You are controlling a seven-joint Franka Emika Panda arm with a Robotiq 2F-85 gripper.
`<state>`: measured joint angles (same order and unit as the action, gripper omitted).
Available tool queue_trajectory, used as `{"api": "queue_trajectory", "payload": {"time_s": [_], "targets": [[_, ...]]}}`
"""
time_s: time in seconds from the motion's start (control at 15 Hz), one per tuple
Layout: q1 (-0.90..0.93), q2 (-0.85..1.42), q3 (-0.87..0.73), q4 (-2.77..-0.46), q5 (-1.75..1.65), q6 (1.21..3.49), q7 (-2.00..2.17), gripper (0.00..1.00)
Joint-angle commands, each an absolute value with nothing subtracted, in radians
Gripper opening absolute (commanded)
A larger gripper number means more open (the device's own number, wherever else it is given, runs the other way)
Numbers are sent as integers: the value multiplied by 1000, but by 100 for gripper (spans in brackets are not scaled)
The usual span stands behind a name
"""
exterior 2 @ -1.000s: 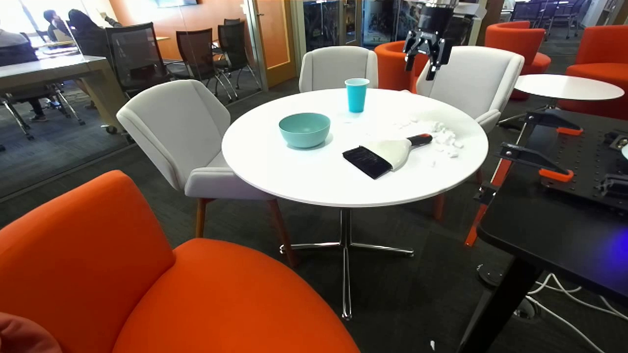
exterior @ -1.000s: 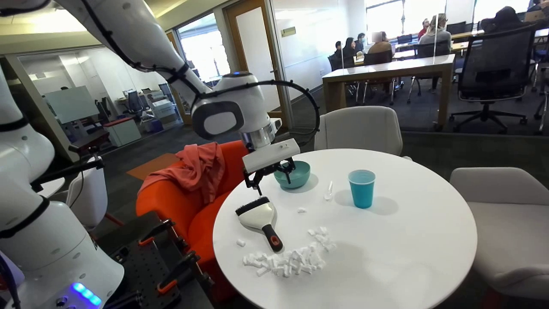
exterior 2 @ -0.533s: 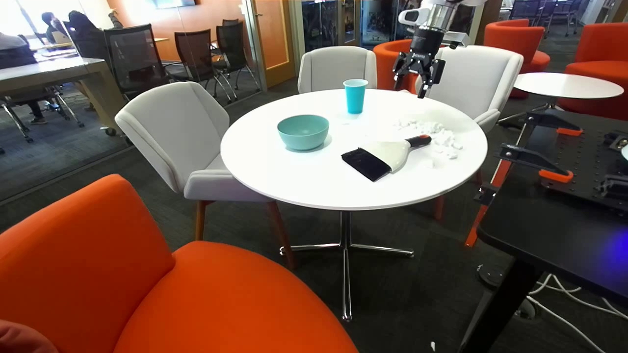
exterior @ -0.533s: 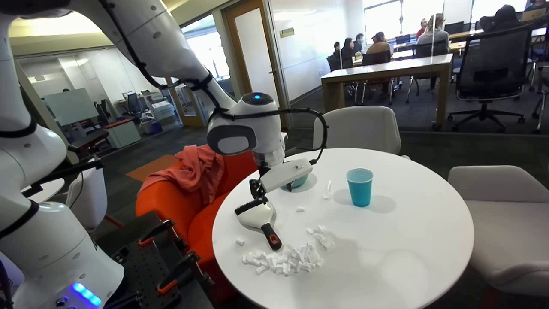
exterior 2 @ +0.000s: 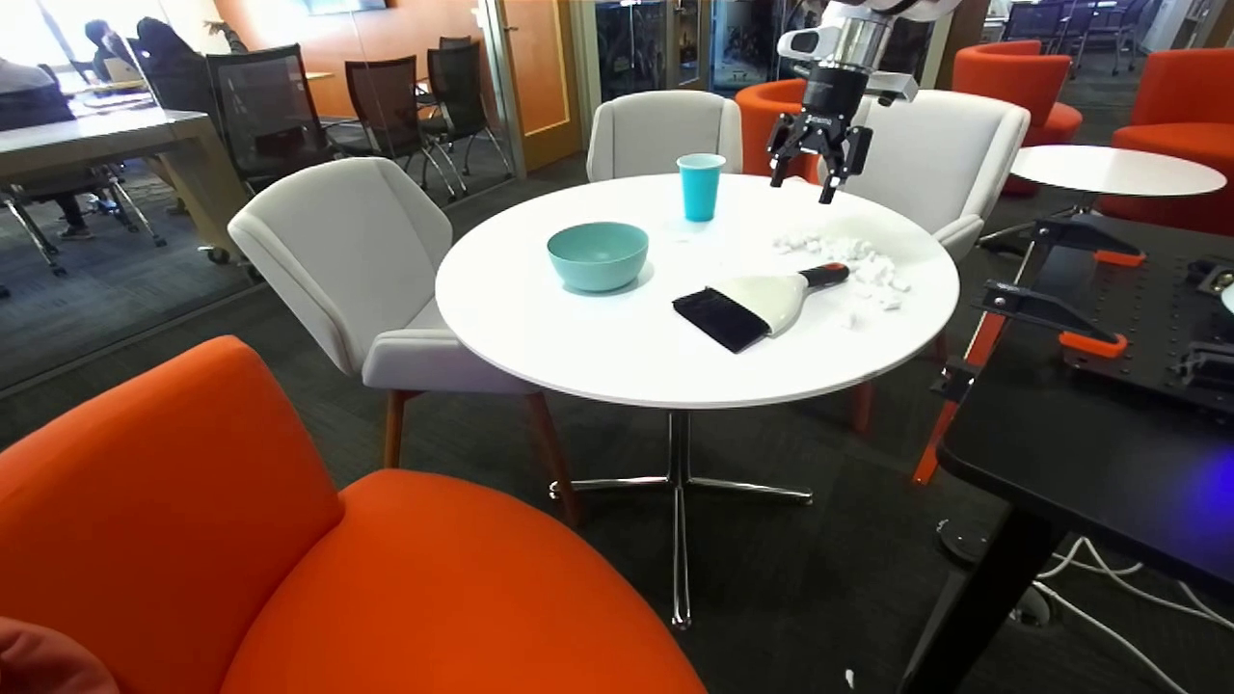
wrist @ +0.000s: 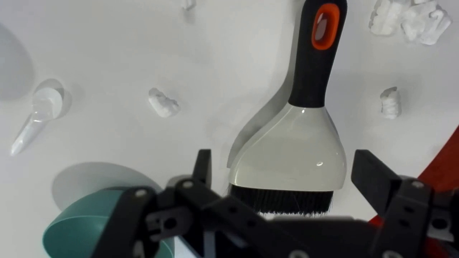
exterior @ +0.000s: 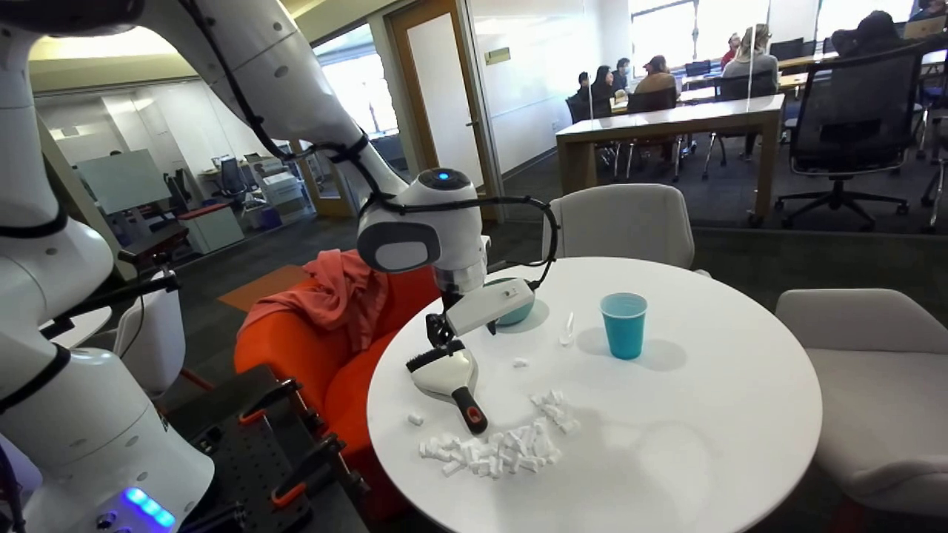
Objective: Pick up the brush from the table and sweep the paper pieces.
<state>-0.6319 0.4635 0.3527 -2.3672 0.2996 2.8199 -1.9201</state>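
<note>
Brush [wrist: 304,132] flat below the widely spread hand [exterior 2: 802,190], a gap between the two.

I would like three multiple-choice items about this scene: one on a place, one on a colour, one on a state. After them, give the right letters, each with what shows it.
1. In the wrist view, where is the spoon?
A. Left of the brush
B. Right of the brush
C. On the brush

2. What colour is the cup?
A. Red
B. Black
C. Blue

3. In what state is the end effector?
A. Shut on the brush
B. Open, holding nothing
C. Shut on the cup

1: A, since the spoon lies near that picture's left edge and the brush farther right.
2: C, since both exterior views show the cup blue.
3: B, since the fingers stand wide apart in the wrist view, with a gap on either side of the brush.
</note>
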Motion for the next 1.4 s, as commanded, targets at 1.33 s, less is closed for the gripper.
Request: {"api": "queue_trajectory", "payload": {"time_s": [1.33], "targets": [[-1012,934,588,-2309,171,3058,-2063,100]]}}
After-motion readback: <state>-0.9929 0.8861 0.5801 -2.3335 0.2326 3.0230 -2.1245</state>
